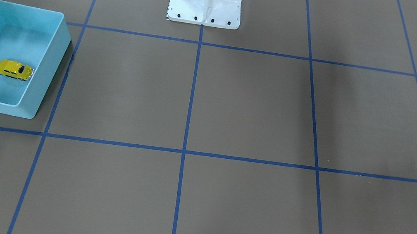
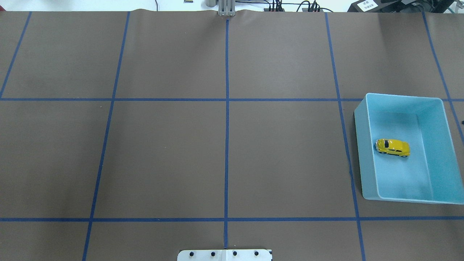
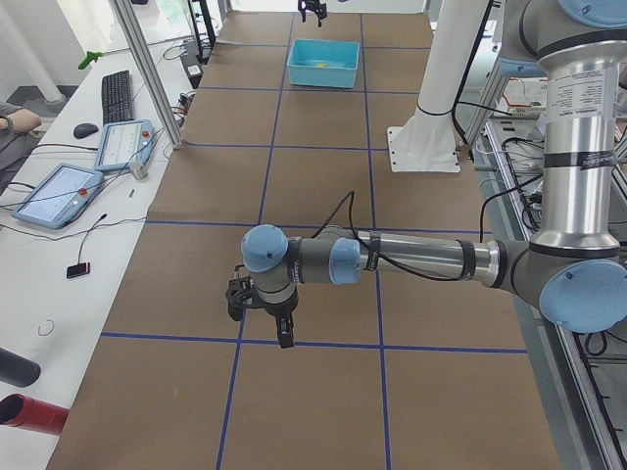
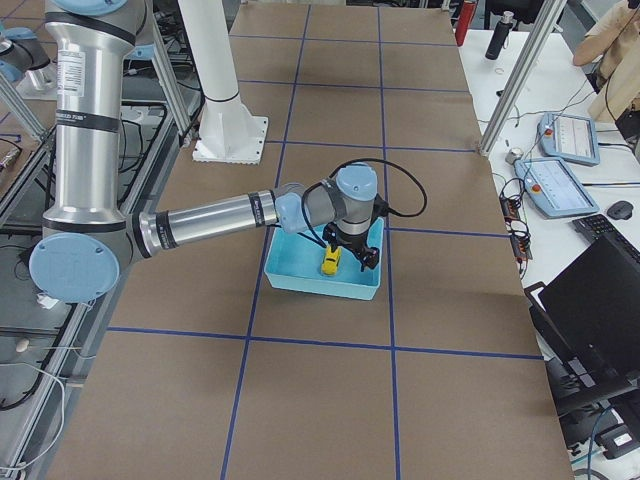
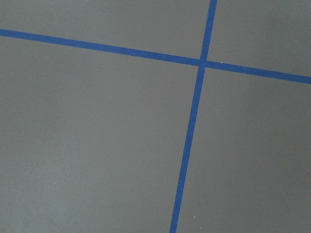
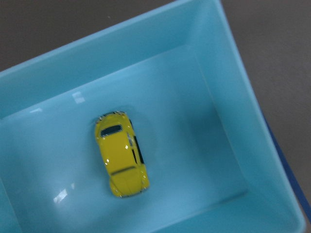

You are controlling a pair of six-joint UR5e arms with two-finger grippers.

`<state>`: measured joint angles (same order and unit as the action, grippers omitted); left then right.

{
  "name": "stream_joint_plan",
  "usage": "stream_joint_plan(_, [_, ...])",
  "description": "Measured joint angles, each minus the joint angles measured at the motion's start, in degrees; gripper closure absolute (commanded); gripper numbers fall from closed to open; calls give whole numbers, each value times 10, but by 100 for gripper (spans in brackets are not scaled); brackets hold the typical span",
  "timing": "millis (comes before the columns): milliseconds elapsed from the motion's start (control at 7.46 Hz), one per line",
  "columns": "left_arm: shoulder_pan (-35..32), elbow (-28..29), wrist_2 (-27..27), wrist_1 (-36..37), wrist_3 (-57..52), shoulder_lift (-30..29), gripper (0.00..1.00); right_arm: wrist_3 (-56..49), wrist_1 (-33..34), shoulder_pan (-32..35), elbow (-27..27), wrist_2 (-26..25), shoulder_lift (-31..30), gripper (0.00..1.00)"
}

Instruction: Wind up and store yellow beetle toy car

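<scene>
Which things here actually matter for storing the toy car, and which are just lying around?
For the job: yellow beetle toy car, already inside the blue bin.
Lying about: keyboard, mouse, control pendant, laptop, all on the side benches.

The left fingers (image 3: 285, 337) and the right fingers (image 4: 366, 256) are parted; only the side views show them. The blue bin (image 2: 366, 156) runs past the overhead view's right edge. From the counter (image 3: 323, 392) end, the yellow beetle toy car (image 3: 318, 65) is a speck.
</scene>
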<state>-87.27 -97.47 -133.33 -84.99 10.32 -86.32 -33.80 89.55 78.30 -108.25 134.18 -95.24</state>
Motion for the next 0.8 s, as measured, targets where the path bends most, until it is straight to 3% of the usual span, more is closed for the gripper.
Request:
stream_joint_plan(402, [0, 0, 0, 0, -1, 0, 0, 70, 180, 160, 63, 5, 14, 0])
stream_joint_plan(670, [0, 0, 1, 0, -2, 0, 0, 193, 196, 192, 100, -5, 24, 0])
stream_joint_plan(804, [0, 0, 1, 0, -2, 0, 0, 284, 173, 196, 120, -23, 31, 0])
